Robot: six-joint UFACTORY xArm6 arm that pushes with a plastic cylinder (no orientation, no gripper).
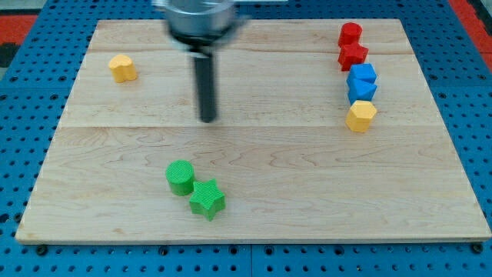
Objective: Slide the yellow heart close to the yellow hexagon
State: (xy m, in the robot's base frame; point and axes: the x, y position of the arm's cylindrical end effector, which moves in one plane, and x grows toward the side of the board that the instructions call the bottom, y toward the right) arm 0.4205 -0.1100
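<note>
At the board's upper left: the yellow heart (122,68), well apart from my tip (208,118).
Heart lies at ten o'clock from the tip, its pointing unclear; yellow hexagon (360,116) at three o'clock. No pincer here, only a bare rod.

No legible text, labels, brand marks, numbers or signs are present in the camera view. The desk (254,165) surface is plain wood grain, and the coloured blocks carry no markings that can be read.
</note>
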